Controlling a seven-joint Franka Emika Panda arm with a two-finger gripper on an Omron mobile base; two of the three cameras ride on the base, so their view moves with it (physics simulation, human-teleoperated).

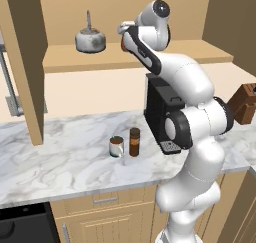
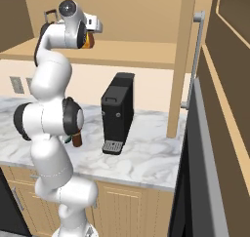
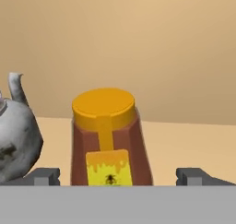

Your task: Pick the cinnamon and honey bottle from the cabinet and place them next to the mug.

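On the cabinet shelf (image 1: 165, 57) the honey bottle (image 3: 109, 140) stands upright: amber-orange, with an orange cap and a yellow label. My gripper (image 3: 120, 177) is open around it, one fingertip (image 3: 46, 176) on each side with a gap to the bottle. From the left base, the gripper (image 1: 124, 36) reaches into the cabinet and an orange sliver of the honey bottle (image 1: 123, 45) shows behind the hand. On the marble counter (image 1: 60, 162) below, the dark brown cinnamon jar (image 1: 134, 142) stands upright just right of the silvery mug (image 1: 116, 147).
A round grey kettle (image 1: 90, 39) sits on the same shelf just left of the honey bottle, close to the left fingertip (image 3: 16, 140). A black coffee machine (image 1: 159, 112) stands on the counter behind the arm. A knife block (image 1: 244, 104) is at far right; a cabinet side panel (image 1: 27, 62) is at left.
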